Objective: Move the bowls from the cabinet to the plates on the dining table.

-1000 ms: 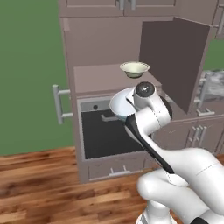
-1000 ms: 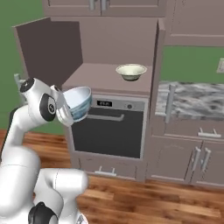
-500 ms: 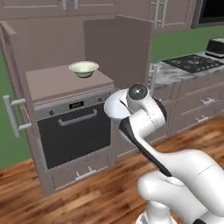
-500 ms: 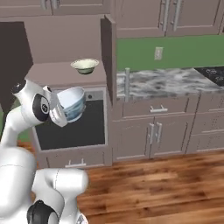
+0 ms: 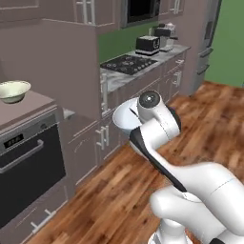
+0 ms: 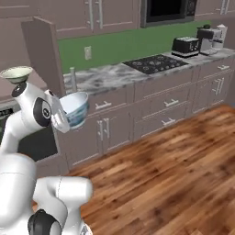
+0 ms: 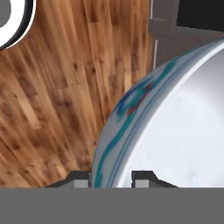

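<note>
Glossy round bowl (image 6: 74, 109) in tool (image 7: 111, 180) grip

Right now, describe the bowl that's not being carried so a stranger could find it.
Find the dark oven at the far left. The cream-green bowl sits on the mauve shelf directly above it. The white-blue bowl is clamped in the gripper.

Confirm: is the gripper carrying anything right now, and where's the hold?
Yes. The gripper holds the white, blue-tinted bowl by its rim, one finger on the outside wall and one inside. The cream-green bowl sits apart on the cabinet shelf.
</note>
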You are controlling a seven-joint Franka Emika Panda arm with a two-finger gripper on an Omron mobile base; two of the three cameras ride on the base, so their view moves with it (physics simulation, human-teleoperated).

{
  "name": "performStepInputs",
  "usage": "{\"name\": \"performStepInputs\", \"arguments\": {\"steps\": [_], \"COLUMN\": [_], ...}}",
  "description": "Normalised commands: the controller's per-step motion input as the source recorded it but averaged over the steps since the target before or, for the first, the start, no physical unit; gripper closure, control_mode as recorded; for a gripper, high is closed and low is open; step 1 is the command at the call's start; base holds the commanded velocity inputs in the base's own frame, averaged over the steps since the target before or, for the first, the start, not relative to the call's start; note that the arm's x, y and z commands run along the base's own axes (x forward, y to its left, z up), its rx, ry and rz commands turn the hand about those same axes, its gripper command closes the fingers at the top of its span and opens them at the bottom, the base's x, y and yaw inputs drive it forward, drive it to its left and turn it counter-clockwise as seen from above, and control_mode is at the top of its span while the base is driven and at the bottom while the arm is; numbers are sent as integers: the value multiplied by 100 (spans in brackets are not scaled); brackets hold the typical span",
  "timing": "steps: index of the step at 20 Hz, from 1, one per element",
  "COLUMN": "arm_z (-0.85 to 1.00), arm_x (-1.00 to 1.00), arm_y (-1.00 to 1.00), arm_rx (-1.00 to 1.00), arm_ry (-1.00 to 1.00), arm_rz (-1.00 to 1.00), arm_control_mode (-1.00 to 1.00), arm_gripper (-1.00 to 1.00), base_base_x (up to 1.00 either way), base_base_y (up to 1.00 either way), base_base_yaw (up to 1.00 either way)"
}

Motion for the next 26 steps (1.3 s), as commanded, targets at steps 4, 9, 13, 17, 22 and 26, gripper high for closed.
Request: {"name": "performStepInputs", "arguments": {"steps": [4,9,13,17,22,26], "arm_z": [0,0,0,0,0,0], "arm_x": [0,0,0,0,0,0], "arm_y": [0,0,0,0,0,0], "arm_rx": [0,0,0,0,0,0], "arm_ry": [0,0,0,0,0,0], "arm_rz": [0,0,0,0,0,0], "arm_control_mode": [100,100,100,100,100,100], "arm_gripper": [100,100,100,100,100,100], "base_base_x": [-17,-13,-19,-18,-4,0], "base_base_y": [0,0,-2,-3,-16,-22], "base_base_yaw": [-62,-58,-54,-54,-43,-37]}}
